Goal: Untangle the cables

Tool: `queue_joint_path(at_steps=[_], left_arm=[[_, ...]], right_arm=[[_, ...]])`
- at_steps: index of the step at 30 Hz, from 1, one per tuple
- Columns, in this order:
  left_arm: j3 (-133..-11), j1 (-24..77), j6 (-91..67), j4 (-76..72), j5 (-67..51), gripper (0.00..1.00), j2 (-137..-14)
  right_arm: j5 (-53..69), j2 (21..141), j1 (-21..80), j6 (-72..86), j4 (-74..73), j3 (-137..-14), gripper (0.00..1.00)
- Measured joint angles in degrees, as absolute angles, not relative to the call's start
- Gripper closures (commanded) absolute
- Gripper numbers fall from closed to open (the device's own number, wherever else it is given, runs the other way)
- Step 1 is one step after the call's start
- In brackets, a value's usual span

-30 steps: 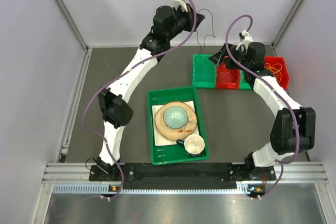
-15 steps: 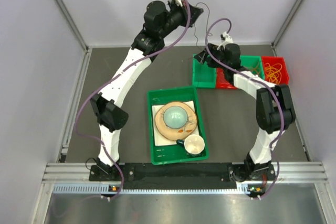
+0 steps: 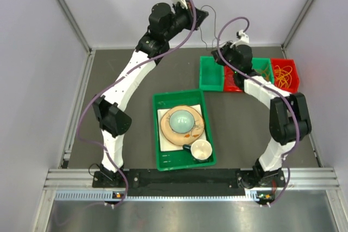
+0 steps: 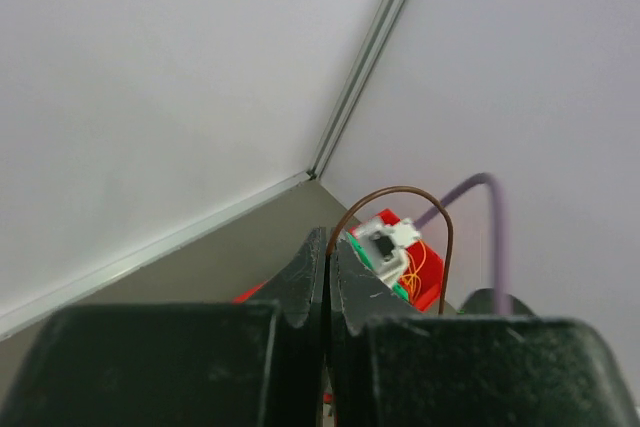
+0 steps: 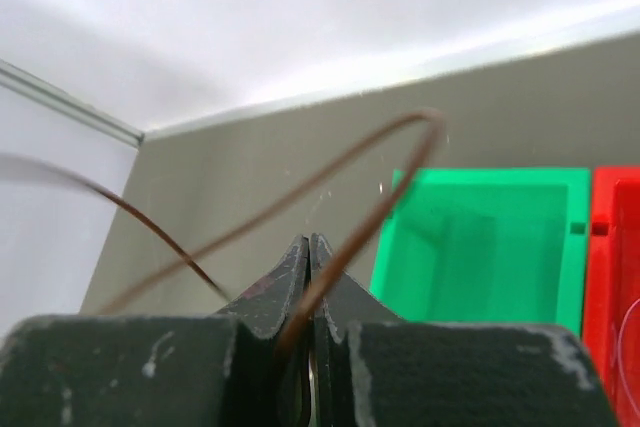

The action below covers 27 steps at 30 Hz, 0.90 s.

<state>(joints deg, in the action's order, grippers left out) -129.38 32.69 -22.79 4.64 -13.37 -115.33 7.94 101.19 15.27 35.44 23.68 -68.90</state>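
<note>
A thin dark brown cable (image 3: 212,25) hangs in the air between both grippers. My left gripper (image 3: 202,17) is raised high at the back wall and shut on one end; in the left wrist view the cable (image 4: 415,193) arcs out of the closed tips (image 4: 328,245). My right gripper (image 3: 223,54) hovers over the small bins and is shut beside the same cable (image 5: 400,147), which loops past its tips (image 5: 309,244). Orange cables (image 3: 284,73) lie bunched in the far right red bin (image 3: 296,64).
A row of small bins stands at the back right: green (image 3: 211,74), red (image 3: 234,84), green (image 3: 263,64), red. A large green tray (image 3: 163,134) in the middle holds a plate, a bowl (image 3: 182,120) and a cup (image 3: 200,149). Walls enclose three sides.
The right gripper has closed beside the brown cable after swinging left over the bins. The left arm shifted slightly left with the cable end in it.
</note>
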Motion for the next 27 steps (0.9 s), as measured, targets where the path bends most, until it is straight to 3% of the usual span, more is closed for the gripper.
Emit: queue_joint_path(at_steps=[9, 12, 16, 17, 18, 20, 22, 24, 27], left_arm=[[-129.3, 30.8, -28.3, 2.1, -15.7, 1.00, -121.2], [-129.5, 30.8, -28.8, 2.7, -16.0, 1.00, -121.7], [-132.0, 30.9, -29.5, 2.1, -16.9, 1.00, -121.7], [-132.8, 30.9, -29.8, 1.8, -17.1, 1.00, -121.7], [-133.5, 30.9, -30.0, 1.7, -17.1, 1.00, -121.7], [-134.9, 30.9, -30.4, 1.3, -17.3, 1.00, -121.7], [-136.4, 30.9, -30.9, 0.9, -17.6, 1.00, -121.7], [-137.4, 30.9, -31.3, 0.4, -17.8, 1.00, -121.7], [-138.0, 30.9, -31.6, -0.1, -18.1, 1.00, -121.7]], right_arm=[[7.7, 94.6, 13.9, 34.5, 26.4, -63.3, 1.00], [10.5, 95.1, 12.6, 34.9, 26.6, -62.3, 0.92], [13.5, 96.9, 11.9, 35.6, 26.2, -63.3, 0.91], [14.2, 97.5, 11.9, 36.1, 26.2, -63.8, 0.89], [14.6, 97.7, 11.9, 36.3, 26.4, -64.0, 0.69], [16.0, 98.1, 11.9, 37.5, 26.6, -64.7, 0.60], [17.0, 98.2, 11.9, 38.2, 27.2, -65.4, 0.45], [17.6, 98.2, 11.9, 38.7, 28.3, -65.7, 0.37], [18.2, 98.2, 11.9, 38.9, 28.8, -65.7, 0.33]])
